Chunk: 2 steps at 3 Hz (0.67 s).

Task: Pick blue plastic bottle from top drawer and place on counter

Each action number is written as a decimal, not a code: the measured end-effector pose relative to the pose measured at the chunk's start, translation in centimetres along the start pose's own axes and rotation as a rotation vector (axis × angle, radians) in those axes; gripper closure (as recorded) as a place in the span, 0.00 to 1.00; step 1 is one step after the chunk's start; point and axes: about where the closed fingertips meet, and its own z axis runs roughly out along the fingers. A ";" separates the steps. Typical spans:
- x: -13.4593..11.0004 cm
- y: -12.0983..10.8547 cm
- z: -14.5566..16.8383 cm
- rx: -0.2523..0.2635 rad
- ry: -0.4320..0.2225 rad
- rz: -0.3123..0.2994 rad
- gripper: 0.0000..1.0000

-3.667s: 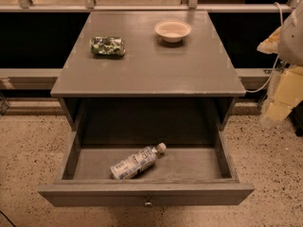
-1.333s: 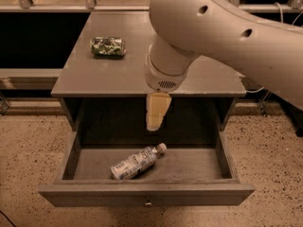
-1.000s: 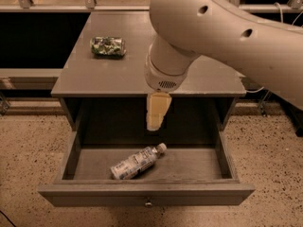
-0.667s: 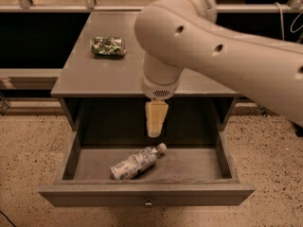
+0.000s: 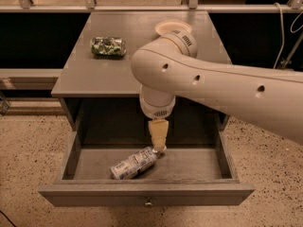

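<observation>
Blue plastic bottle lies on its side on the floor of the top drawer, a little left of the middle. It is small and clear, with a white-and-blue label round its body. It lies slantwise, its base toward the near left and its white cap toward the far right.

From where I stand, the gripper hangs straight down into the open drawer at the end of a big cream arm that reaches in from the right, across the front edge of the counter. It is pale yellow and tapers downward, and its tip sits right at the bottle's cap end. I cannot tell whether it is touching the cap or just above it. It is open, and nothing is lifted in it.

The drawer is pulled well out toward the near side, with a small round knob on its front panel. The bottle is the only thing I can see inside it.

On the counter, a green-and-white shiny can lies toward the far left. A pale shallow bowl sits farther right near the far edge, partly hidden behind the arm.
</observation>
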 end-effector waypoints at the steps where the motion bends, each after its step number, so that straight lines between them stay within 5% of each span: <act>1: 0.0 0.1 0.2 -0.003 -0.001 -0.006 0.00; 2: 0.0 0.0 0.1 -0.003 -0.001 -0.007 0.00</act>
